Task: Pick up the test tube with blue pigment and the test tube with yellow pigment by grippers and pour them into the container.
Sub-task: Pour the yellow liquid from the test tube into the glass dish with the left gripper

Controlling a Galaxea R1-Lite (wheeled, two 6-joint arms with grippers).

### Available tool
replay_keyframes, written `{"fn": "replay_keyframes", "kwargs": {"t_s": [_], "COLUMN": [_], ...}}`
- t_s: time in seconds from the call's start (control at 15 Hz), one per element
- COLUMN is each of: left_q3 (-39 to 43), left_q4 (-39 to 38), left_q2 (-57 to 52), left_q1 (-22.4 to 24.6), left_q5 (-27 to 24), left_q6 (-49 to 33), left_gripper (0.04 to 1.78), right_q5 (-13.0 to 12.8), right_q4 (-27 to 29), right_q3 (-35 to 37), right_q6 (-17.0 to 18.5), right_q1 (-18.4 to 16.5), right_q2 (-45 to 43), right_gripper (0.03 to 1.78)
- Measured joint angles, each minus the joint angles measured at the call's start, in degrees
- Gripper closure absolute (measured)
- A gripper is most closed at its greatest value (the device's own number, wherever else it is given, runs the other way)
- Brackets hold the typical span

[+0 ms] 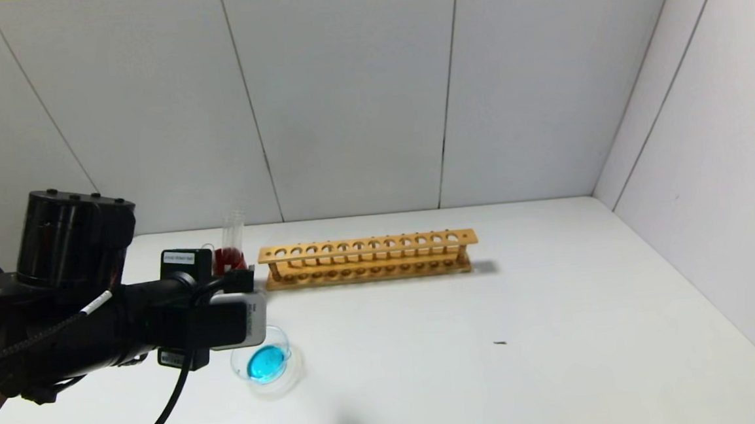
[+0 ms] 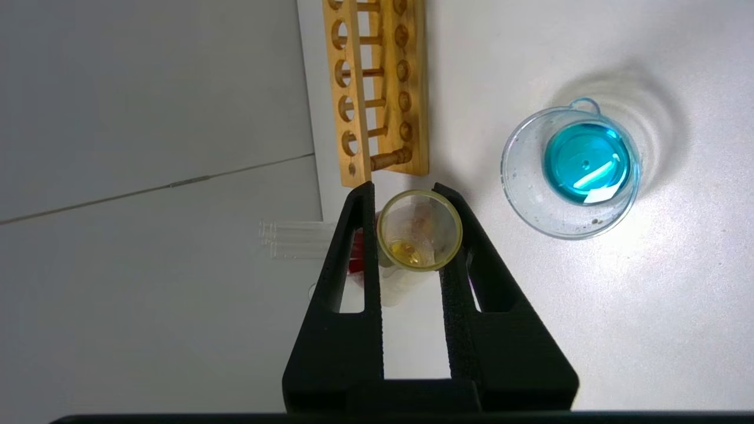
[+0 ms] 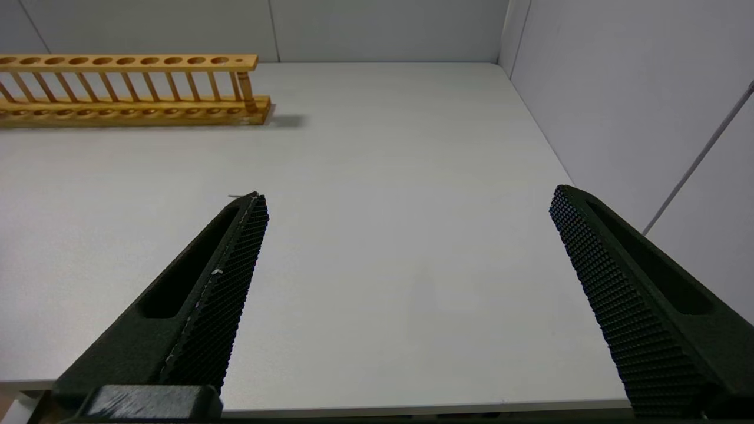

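Observation:
My left gripper [image 2: 404, 189] is shut on the test tube with yellow pigment [image 2: 419, 231], which I see mouth-on, with a little yellow liquid at its bottom. It holds the tube above the table between the red cup [image 2: 356, 259] and the container. The container [image 2: 521, 194] is a clear glass dish holding a pool of blue liquid; it also shows in the head view [image 1: 285, 379], just beside my left arm [image 1: 181, 316]. No tube with blue liquid is in view. My right gripper [image 3: 406, 197] is open and empty over the bare table.
A long wooden tube rack [image 1: 367, 258] stands empty at the back of the white table [image 1: 492, 375]. The dark red cup [image 1: 230, 260] beside its left end holds colourless clear tubes [image 1: 233, 229]. Grey walls close in the back and right.

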Motion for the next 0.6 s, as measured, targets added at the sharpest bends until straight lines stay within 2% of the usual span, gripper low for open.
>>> {"fn": "replay_keyframes", "kwargs": {"t_s": [0.27, 0.6], "left_q3": [2.1, 9.5], "left_q4": [-2.0, -14.4], "left_q2": [0.4, 0.7], "left_q1": [-0.4, 0.2], "left_q5": [-0.4, -4.4], "left_q6": [0.8, 4.9], "left_gripper": [1.48, 1.48], "right_q5": [0.0, 0.0], "right_q4": [0.0, 0.0], "right_q3": [0.0, 0.0], "right_q6": [0.0, 0.0], "right_q1": [0.0, 0.0], "right_q2": [0.0, 0.0], "right_gripper": [0.06, 0.06]}}
